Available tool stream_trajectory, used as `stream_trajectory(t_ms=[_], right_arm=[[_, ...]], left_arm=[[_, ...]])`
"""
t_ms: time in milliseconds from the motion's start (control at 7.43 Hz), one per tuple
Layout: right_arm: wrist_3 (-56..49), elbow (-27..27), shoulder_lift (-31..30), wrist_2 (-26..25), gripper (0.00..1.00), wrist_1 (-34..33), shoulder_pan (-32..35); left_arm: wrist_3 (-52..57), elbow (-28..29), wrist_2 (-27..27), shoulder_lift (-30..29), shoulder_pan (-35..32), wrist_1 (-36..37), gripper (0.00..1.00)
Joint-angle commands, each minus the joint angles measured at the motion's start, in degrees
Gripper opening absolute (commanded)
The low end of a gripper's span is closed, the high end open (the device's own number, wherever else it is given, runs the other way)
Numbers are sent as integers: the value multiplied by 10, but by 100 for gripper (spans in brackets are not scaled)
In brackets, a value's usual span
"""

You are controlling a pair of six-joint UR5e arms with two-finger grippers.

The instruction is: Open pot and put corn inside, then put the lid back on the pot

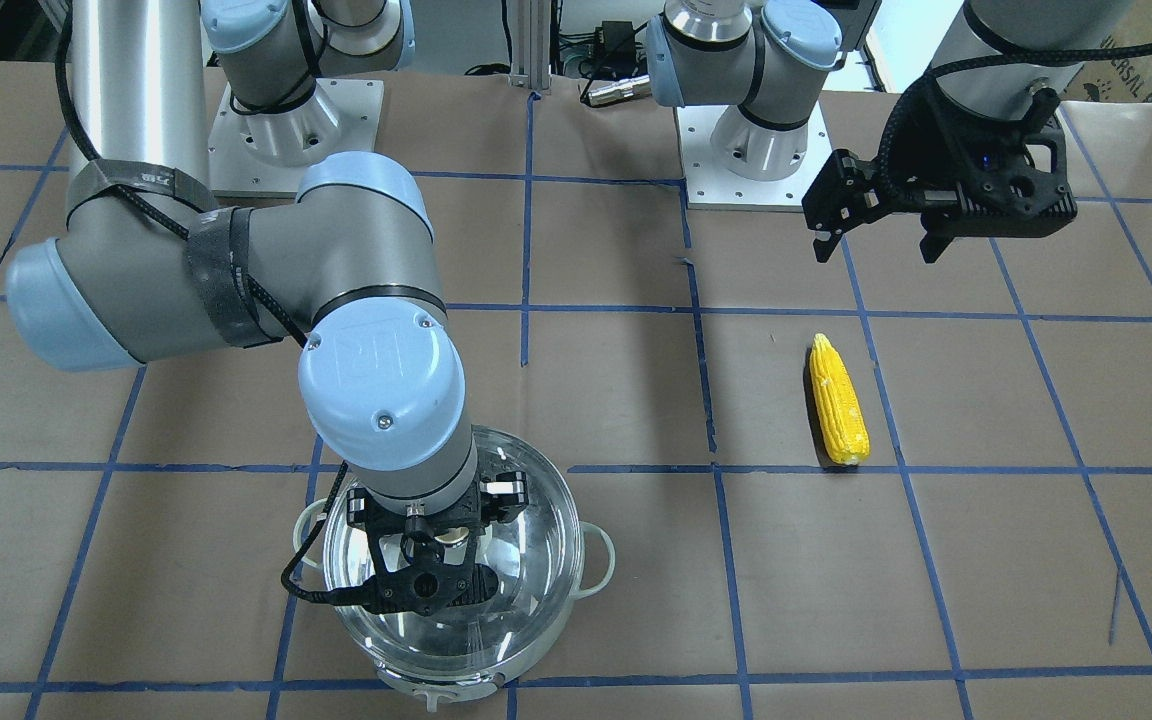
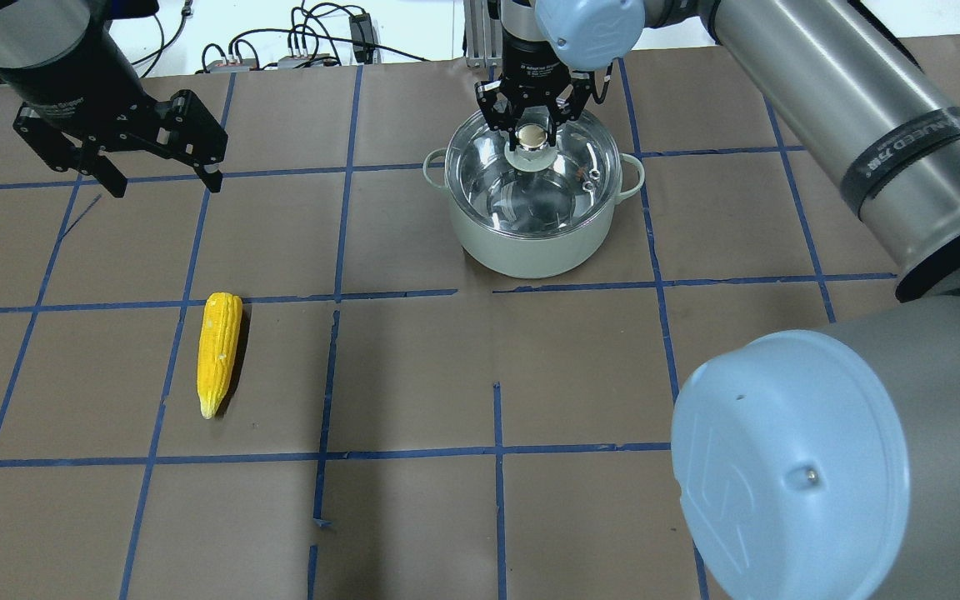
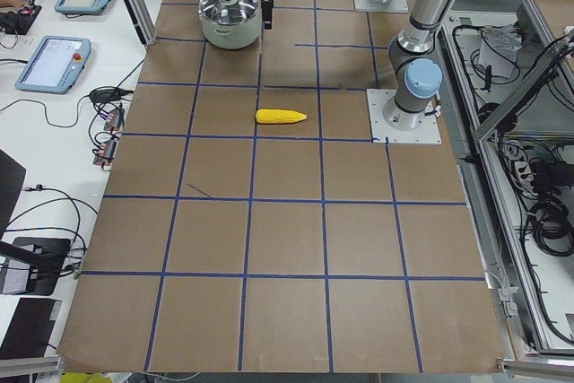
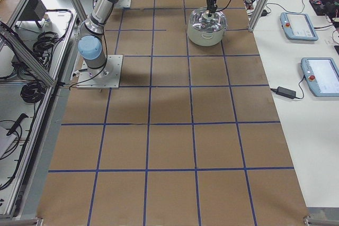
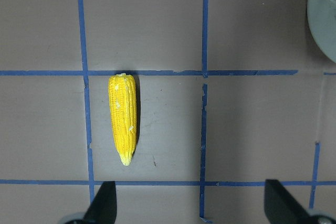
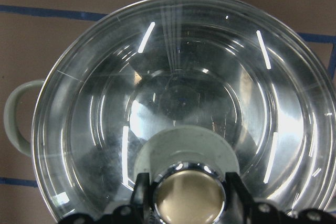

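The pot (image 2: pixel 530 246) stands at the table's far side with the clear glass lid (image 2: pixel 567 179) sitting on it. My right gripper (image 2: pixel 533 140) reaches straight down over the lid. In the right wrist view its fingers (image 6: pixel 140 192) press against both sides of the lid's knob (image 6: pixel 191 199). The corn (image 2: pixel 218 350) lies flat on the brown paper to the left, pointed end toward the robot. My left gripper (image 2: pixel 165 185) hovers open and empty above the table, beyond the corn. In the left wrist view the corn (image 5: pixel 123 119) lies ahead of the spread fingertips (image 5: pixel 102 203).
The table is covered in brown paper with a blue tape grid (image 2: pixel 497 450). The right arm's elbow (image 2: pixel 788 467) looms large at the lower right of the overhead view. Arm bases (image 1: pixel 751 150) and cables stand at the robot's side of the table. Tablets (image 3: pixel 49 60) lie beyond the far edge.
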Motion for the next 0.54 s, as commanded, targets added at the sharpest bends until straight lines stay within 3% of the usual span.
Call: stream_trajectory(t_ms=[0, 404], right_arm=[[1, -4, -9, -3, 43, 8, -1], [-21, 2, -58, -3, 41, 65, -25]], left_arm=[[0, 0, 0, 0, 0, 0, 100], [0, -1, 0, 10, 1, -3, 100]])
